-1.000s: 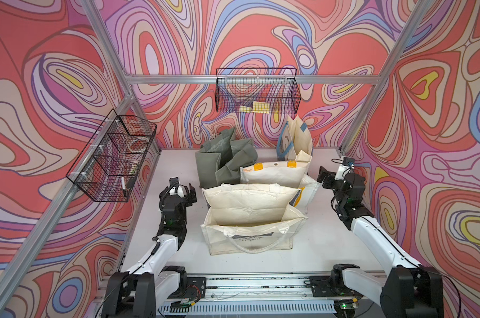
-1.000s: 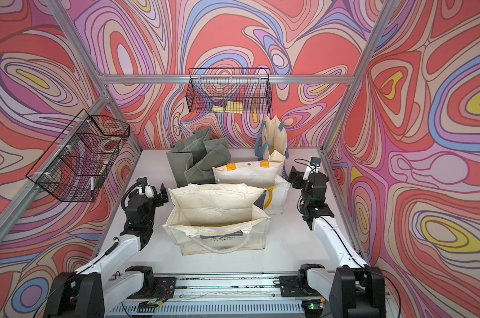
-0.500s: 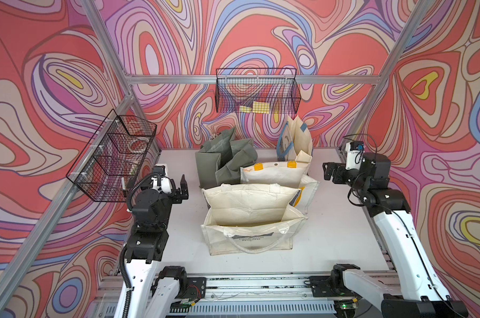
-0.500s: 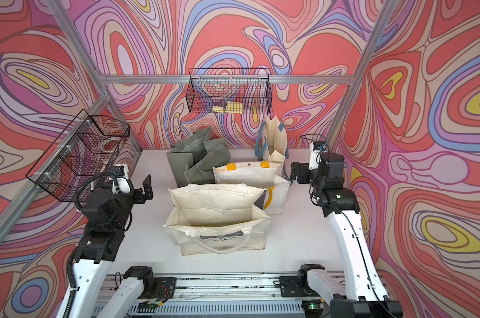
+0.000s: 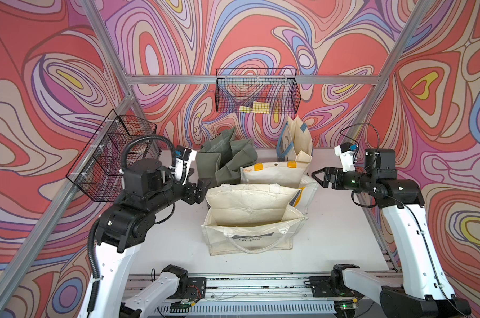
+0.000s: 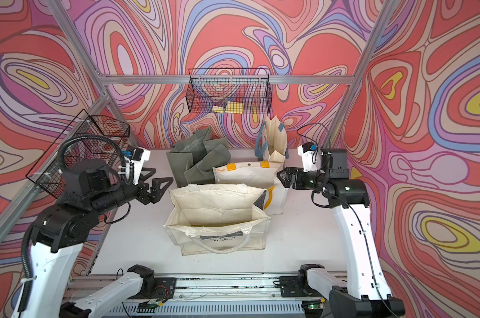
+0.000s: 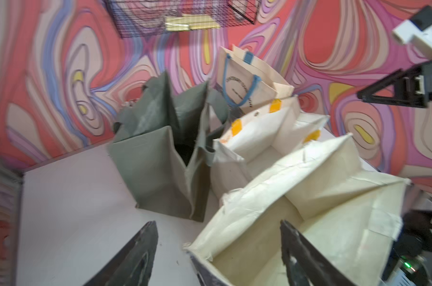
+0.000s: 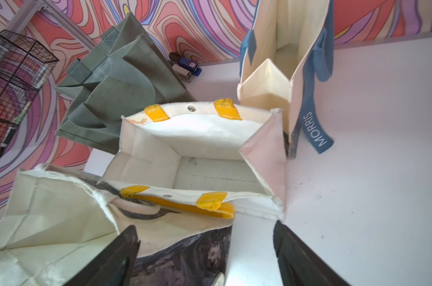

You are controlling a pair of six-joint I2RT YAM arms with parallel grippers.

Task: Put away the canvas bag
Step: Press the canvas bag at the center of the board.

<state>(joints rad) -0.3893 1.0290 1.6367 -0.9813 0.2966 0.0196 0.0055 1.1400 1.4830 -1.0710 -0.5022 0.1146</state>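
Several canvas bags stand on the white table point(image 5: 338, 225). Nearest the front is a wide cream bag point(image 5: 250, 203) point(image 6: 214, 203) with white handles, its mouth open. My left gripper point(image 5: 199, 183) point(image 6: 157, 179) hovers at this bag's back left corner, open and empty. In the left wrist view that corner point(image 7: 210, 247) lies between the spread fingers of the left gripper point(image 7: 218, 237). My right gripper point(image 5: 317, 176) point(image 6: 281, 174) hangs to the right of the bags, open and holding nothing. The right wrist view shows the front bag's right end between the fingers.
A green bag point(image 5: 225, 159) stands at the back left and a tall cream bag with blue handles point(image 5: 296, 143) at the back right. Wire baskets hang on the back wall point(image 5: 258, 93) and the left wall point(image 5: 109, 159). A small blue stapler point(image 8: 185, 66) lies behind the green bag.
Both arms have risen from low by the table and now reach level towards the bags from either side. Both pairs of jaws have narrowed a little but stay open.
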